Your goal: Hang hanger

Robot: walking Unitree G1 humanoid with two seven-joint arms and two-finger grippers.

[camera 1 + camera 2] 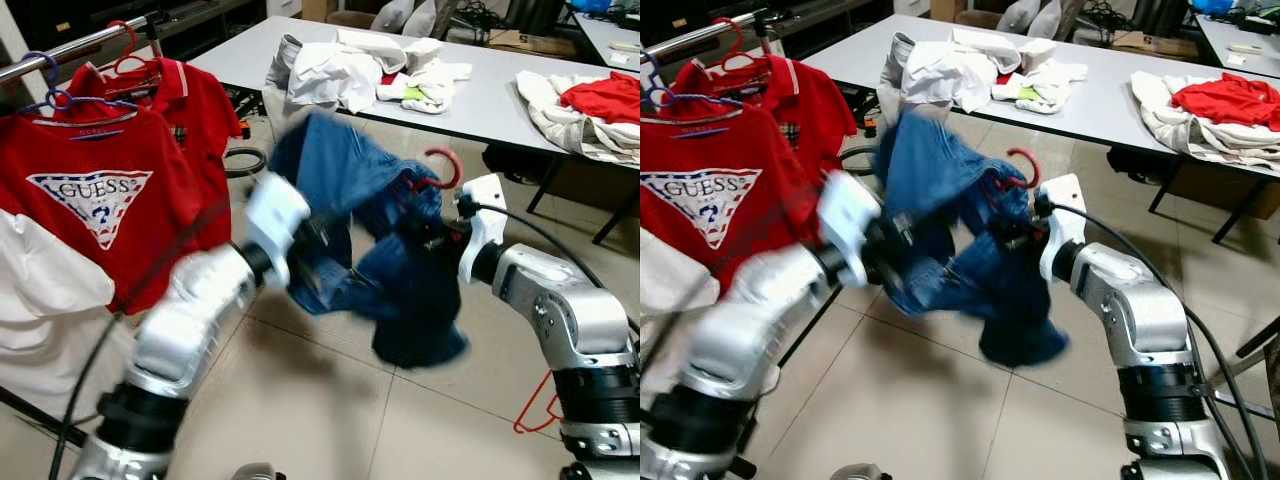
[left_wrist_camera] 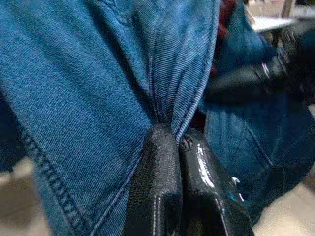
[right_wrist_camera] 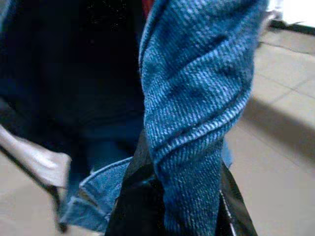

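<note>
White and red clothes (image 1: 350, 72) lie heaped on the grey table (image 1: 480, 100)

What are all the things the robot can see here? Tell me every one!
Denim garment: one, blue, held up between both arms.
Hanger: one, red, its hook sticking out above the denim.
Red shirts: two, hanging on the rail at the left.
Rail: one, silver, upper left.
White garment: one, hanging at the far left.
Table: one, grey, at the back.
Clothes piles: two, mostly white with some red, on the table.
Spare hanger: one, red, on the floor at the right.
Left gripper: fingers pinched on a denim fold.
Right gripper: under draped denim.
</note>
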